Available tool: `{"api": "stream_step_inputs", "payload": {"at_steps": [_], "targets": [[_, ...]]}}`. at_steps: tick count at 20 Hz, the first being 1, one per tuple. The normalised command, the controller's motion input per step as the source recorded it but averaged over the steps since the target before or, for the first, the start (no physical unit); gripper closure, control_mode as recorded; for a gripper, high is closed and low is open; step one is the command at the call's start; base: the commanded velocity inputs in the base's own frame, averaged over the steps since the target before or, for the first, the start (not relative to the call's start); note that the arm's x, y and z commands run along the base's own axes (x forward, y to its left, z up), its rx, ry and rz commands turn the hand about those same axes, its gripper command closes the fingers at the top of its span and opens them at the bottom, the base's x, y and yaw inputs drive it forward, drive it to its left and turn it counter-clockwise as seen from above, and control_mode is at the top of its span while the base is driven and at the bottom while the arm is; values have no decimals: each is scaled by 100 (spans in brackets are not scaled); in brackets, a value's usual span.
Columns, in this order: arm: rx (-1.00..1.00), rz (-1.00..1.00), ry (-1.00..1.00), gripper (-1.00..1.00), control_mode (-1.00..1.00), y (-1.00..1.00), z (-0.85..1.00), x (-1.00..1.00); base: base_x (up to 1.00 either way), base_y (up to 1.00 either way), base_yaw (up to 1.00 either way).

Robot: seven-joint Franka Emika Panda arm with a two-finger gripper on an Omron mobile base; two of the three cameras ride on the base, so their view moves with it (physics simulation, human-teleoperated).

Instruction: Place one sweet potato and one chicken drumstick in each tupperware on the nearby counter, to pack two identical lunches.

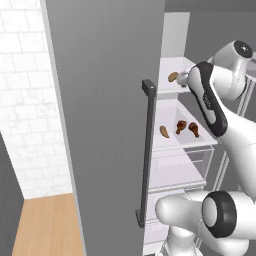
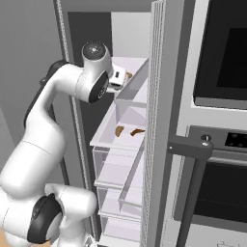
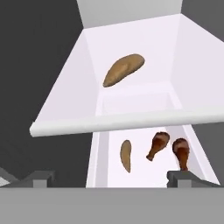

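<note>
While the two dark fingers (image 3: 113, 177) stand wide apart and hold nothing, we note one tan-orange tapered sweet potato (image 3: 124, 69) on the upper white fridge shelf (image 3: 65, 109); another sweet potato (image 3: 126, 155) lies beside two glossy red-brown chicken drumsticks (image 3: 158, 145) below.

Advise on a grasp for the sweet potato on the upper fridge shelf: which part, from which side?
Grip the upper sweet potato across its thick middle, with the open hand coming in from the shelf's open front and slightly above. It lies alone and slanted on the upper shelf, tapering at both ends, so the ends would likely slip.
</note>
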Motion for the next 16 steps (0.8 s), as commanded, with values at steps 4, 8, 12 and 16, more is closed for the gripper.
{"api": "stream_step_inputs", "payload": {"at_steps": [4, 8, 12, 16], "targets": [[2, 0, 0, -100, -100, -6, 0, 47, 0, 0, 0], [3, 0, 0, -100, -100, 0, 0, 47, 0, 0, 0], [0, 0, 0, -100, -100, 0, 0, 53, 0, 0, 0], [0, 0, 0, -100, -100, -5, 0, 48, 0, 0, 0]]}}
